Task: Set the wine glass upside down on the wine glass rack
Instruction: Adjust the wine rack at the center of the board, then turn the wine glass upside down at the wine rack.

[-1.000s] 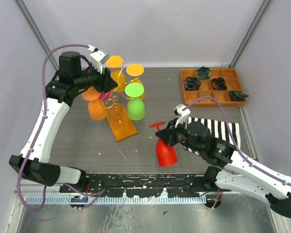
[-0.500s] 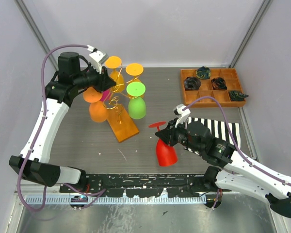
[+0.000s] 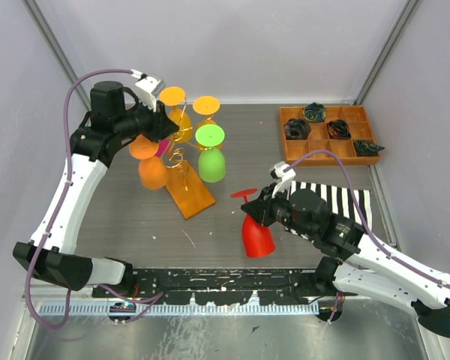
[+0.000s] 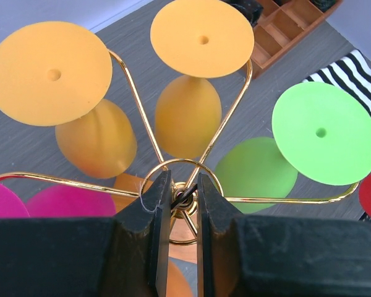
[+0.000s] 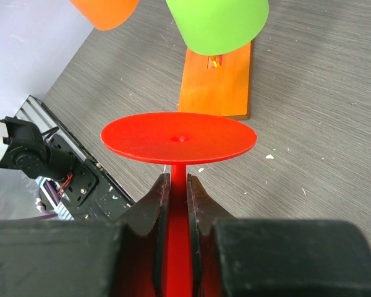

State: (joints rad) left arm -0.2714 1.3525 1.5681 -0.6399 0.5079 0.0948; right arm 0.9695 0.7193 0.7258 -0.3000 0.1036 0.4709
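Right end effector [image 5: 178,185]: fingers pressed onto the stem of the red wine glass [image 5: 178,137], which is held inverted, its foot disc just beyond the fingertips and its bowl below them. The bowl rim is in the air above the desk [image 3: 240,150]. The wine glass rack [image 3: 189,196] stands ahead of this end effector, apart from the red glass. Left end effector [image 4: 180,195]: fingers nearly together, pinching the rack's central gold hub from above. Hanging around it are three orange glasses [image 4: 202,38], a green glass [image 4: 324,133] to its right and a magenta glass [image 4: 62,201] to its left.
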